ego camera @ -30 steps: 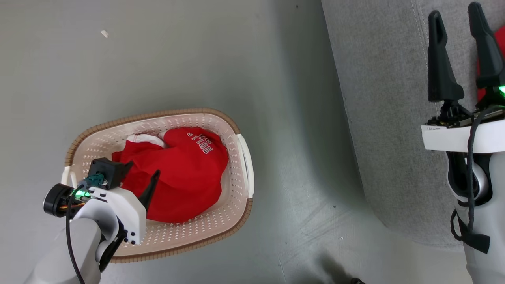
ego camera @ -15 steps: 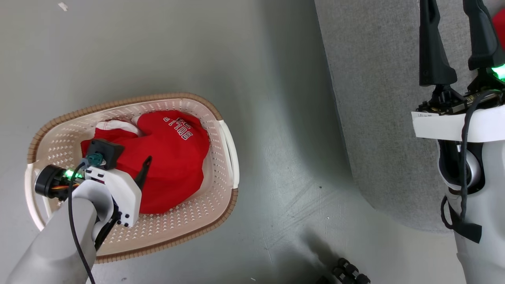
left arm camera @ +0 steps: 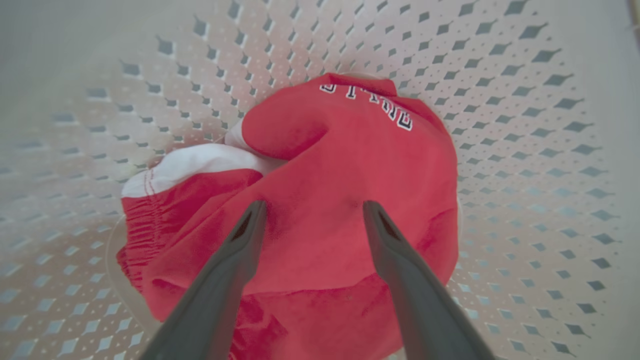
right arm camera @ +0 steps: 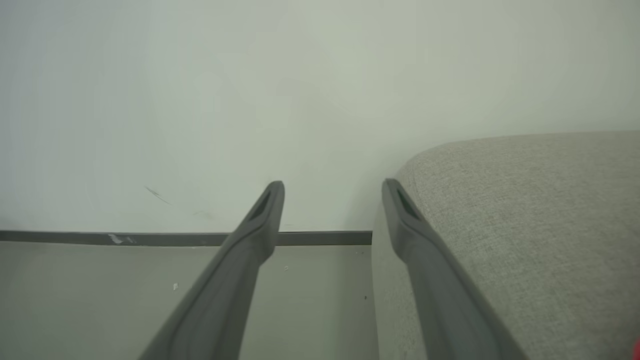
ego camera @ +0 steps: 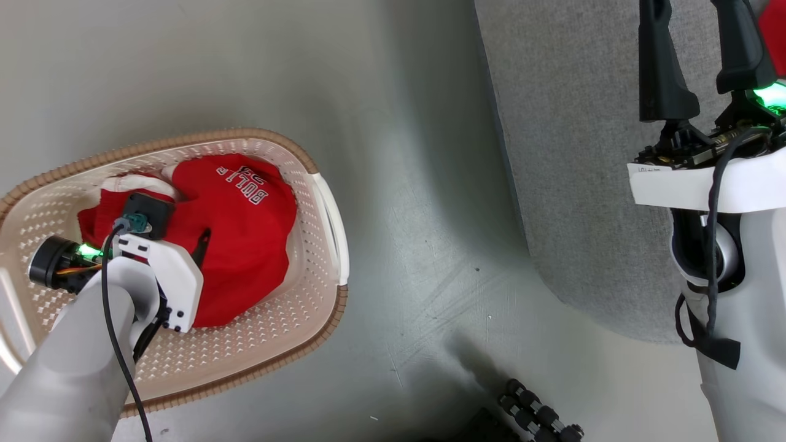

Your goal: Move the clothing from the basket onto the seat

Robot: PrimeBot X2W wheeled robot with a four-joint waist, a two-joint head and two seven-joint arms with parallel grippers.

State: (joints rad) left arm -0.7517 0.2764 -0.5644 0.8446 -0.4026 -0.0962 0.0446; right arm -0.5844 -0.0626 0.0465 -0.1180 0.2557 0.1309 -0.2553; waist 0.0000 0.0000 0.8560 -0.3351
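The basket [ego camera: 319, 202] stands on the floor at the left, cream with a brown rim. Inside it lies the clothing [ego camera: 245, 245], a red bundle with white trim and white-and-dark lettering [left arm camera: 370, 102]. My left gripper [left arm camera: 314, 210] is down inside the basket, open, its fingertips [left arm camera: 256, 212] above the red fabric [left arm camera: 320, 165] with nothing pinched. The seat [ego camera: 577, 153], a grey sofa, is on the right. My right gripper [ego camera: 697, 37] stands open over it with nothing between its fingers [right arm camera: 265, 210]. A bit of red fabric [ego camera: 775, 24] lies on the sofa past the right gripper.
Grey-green floor [ego camera: 405, 184] separates the basket from the sofa [right arm camera: 525, 210]. A dark ribbed object [ego camera: 540, 417] sits at the bottom edge of the head view. In the right wrist view a pale wall [right arm camera: 250, 100] with a dark baseboard [right arm camera: 150, 238] stands beyond the sofa's end.
The head camera has shifted, so basket and sofa sit further left. My left gripper has sunk lower into the basket toward the red clothing. Both grippers stay open.
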